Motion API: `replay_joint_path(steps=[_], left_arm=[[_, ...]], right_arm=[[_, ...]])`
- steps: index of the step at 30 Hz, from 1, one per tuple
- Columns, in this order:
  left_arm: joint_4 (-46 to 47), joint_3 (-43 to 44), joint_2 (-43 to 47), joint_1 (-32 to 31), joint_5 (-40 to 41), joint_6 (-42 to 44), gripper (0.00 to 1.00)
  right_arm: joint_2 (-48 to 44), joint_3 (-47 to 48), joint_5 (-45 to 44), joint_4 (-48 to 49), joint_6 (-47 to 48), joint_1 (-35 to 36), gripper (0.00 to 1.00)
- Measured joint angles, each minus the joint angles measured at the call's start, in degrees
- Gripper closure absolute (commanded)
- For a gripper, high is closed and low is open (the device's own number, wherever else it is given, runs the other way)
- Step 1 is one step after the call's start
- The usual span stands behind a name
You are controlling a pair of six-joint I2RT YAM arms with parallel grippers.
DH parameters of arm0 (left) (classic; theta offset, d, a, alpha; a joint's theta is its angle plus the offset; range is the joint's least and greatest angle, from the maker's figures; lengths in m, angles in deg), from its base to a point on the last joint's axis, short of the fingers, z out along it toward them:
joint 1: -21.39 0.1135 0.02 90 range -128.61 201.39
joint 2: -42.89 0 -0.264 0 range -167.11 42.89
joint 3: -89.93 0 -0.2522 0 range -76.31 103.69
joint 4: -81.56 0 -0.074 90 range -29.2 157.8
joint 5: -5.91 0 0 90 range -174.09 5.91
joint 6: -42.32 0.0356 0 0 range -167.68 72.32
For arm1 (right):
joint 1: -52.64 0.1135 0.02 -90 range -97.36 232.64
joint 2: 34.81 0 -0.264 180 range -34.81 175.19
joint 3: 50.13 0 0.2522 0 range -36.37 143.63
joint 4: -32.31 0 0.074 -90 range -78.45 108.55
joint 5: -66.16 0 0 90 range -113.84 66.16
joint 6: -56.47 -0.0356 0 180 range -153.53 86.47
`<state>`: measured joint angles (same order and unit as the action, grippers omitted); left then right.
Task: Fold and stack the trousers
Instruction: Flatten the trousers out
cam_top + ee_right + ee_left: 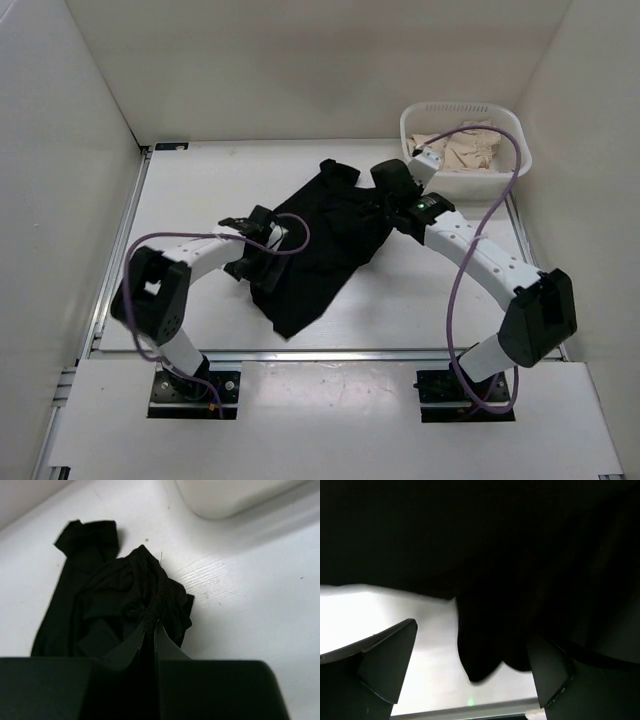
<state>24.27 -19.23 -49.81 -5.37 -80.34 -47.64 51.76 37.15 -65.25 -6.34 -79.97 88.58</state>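
We see white table, walls around. Black trousers crumpled mid-table. Laundry basket, beige cloth inside, far right corner, near right gripper, clamped on bunched trousers. Left gripper spread wide at trousers' left edge.

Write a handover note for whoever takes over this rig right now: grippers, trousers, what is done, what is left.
Left gripper: jaws wide open at the left edge of the trousers, gripping nothing.
Right gripper: jaws shut on a bunched fold at their far right side.
The trousers lie crumpled in the middle of the table.
Done: no tidy fold yet.
Left: flatten, fold, stack.
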Motion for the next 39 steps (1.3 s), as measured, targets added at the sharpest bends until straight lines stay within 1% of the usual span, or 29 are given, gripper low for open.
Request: replay_joint_path(steps=[1, 2, 4, 5, 7, 8, 11, 13, 15, 16, 18, 20, 21, 22, 23, 24, 25, 29, 31, 34, 39], left_arm=[[0.5, -0.5, -2.1, -0.2, 0.3, 0.0, 0.0], [0.2, 0.1, -4.2, -0.2, -0.4, -0.1, 0.04], [0.8, 1.2, -5.4, 0.0, -1.0, 0.0, 0.15], [0.8, 1.7, -6.0, 0.0, -1.5, -0.1, 0.34], [1.0, 2.6, -6.9, -0.1, -3.0, -0.6, 0.63], [1.2, 2.8, -7.1, -0.3, -3.4, -0.7, 0.86], [2.6, 2.6, -6.6, 0.0, -3.7, -0.4, 0.86], [4.0, 1.5, -5.2, 2.1, -2.0, -0.4, 0.86], [4.6, 0.8, -3.0, 7.2, 0.8, -0.2, 0.86], [4.6, 1.2, -1.5, 10.8, 2.2, -0.2, 0.86], [4.0, 5.2, 1.8, 20.0, 4.7, -0.1, 0.86], [3.7, 12.8, 3.5, 26.9, 6.8, -0.2, 0.86], [3.7, 18.0, 4.2, 29.7, 7.9, -0.2, 0.78], [3.7, 22.1, 4.6, 31.1, 8.3, -0.1, 0.64], [4.0, 25.9, 5.1, 31.6, 8.7, 0.1, 0.41], [4.4, 28.8, 5.7, 31.2, 8.9, 0.1, 0.16], [4.3, 30.3, 6.3, 30.3, 8.9, 0.3, 0.0], [1.5, 31.5, 5.9, 25.8, 8.0, -0.1, 0.0], [-1.0, 30.9, 3.6, 26.5, 7.4, 0.0, 0.0], [-3.4, 27.4, 1.9, 31.1, 7.4, 0.0, 0.0], [-5.1, 17.9, 2.5, 41.3, 7.7, 0.0, 0.0]], right_arm=[[-1.1, -0.1, 0.0, 0.1, -0.1, -0.2, 1.0], [-1.9, -0.2, 0.0, 0.1, -0.2, -0.3, 1.0], [-2.8, -0.3, 0.1, -0.3, -0.9, -0.4, 1.0], [-3.1, -0.6, 0.2, -0.3, -1.3, -0.3, 1.0], [-3.5, -1.3, 0.2, -0.6, -1.8, -0.3, 1.0], [-3.5, -1.4, 0.3, -0.9, -2.1, -0.3, 1.0], [-3.6, -1.4, 0.9, -1.1, -2.3, -0.3, 1.0], [-3.6, -0.5, 2.6, -1.1, -1.6, -0.3, 1.0], [-3.7, 1.1, 5.0, -0.4, -0.2, -0.3, 1.0], [-3.8, 2.0, 6.4, 0.3, 0.5, -0.3, 1.0], [-4.4, 3.6, 9.5, 2.2, 1.5, -0.2, 1.0], [-5.7, 4.3, 11.9, 3.8, 2.0, 0.1, 1.0], [-6.6, 4.5, 12.7, 4.4, 2.1, 0.2, 1.0], [-7.4, 4.7, 13.3, 4.6, 2.1, 0.3, 1.0], [-8.2, 4.9, 13.5, 4.9, 2.1, 0.4, 1.0], [-8.9, 4.9, 13.5, 5.0, 2.0, 0.4, 1.0], [-9.3, 5.0, 13.5, 4.9, 2.0, 0.4, 1.0], [-9.7, 4.6, 13.3, 3.5, 1.1, 0.4, 1.0], [-9.8, 3.7, 13.0, 2.2, 0.1, 0.4, 1.0], [-10.6, 0.9, 11.7, 0.8, -1.4, 0.3, 1.0], [-12.8, -2.1, 10.0, -2.0, -2.6, -1.3, 1.0]])
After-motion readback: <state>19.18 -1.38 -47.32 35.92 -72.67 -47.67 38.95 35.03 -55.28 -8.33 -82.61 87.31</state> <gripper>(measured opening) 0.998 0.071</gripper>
